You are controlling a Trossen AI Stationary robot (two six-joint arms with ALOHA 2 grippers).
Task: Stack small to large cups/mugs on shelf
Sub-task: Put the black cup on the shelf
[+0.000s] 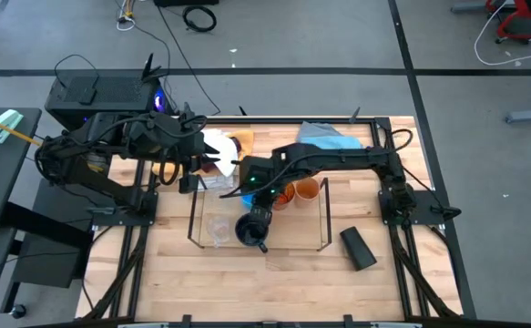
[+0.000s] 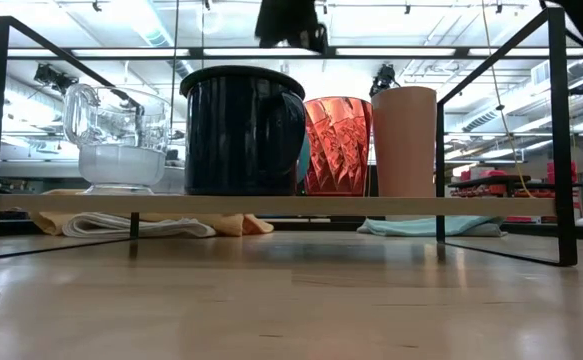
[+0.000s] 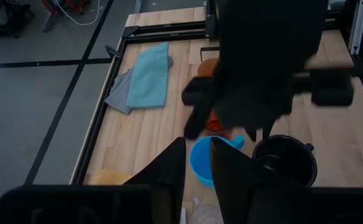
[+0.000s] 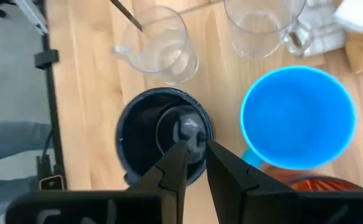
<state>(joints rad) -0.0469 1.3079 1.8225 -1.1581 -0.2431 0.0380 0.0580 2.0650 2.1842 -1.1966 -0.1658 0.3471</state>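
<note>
Left of the navy mug [image 1: 250,230] on the shelf [image 1: 322,221], the left pincer [image 3: 197,163] waited with fingers narrowly apart, while the right pincer [image 4: 193,155], directly above that mug, hung partly open and empty.

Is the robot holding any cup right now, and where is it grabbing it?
No. The right gripper hangs right over the navy mug, but no grip shows. The left gripper holds nothing.

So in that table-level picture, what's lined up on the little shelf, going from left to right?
Clear glass mug → big navy mug → faceted amber-orange tumbler → plain pale orange cup, all standing upright on the shelf.
</note>
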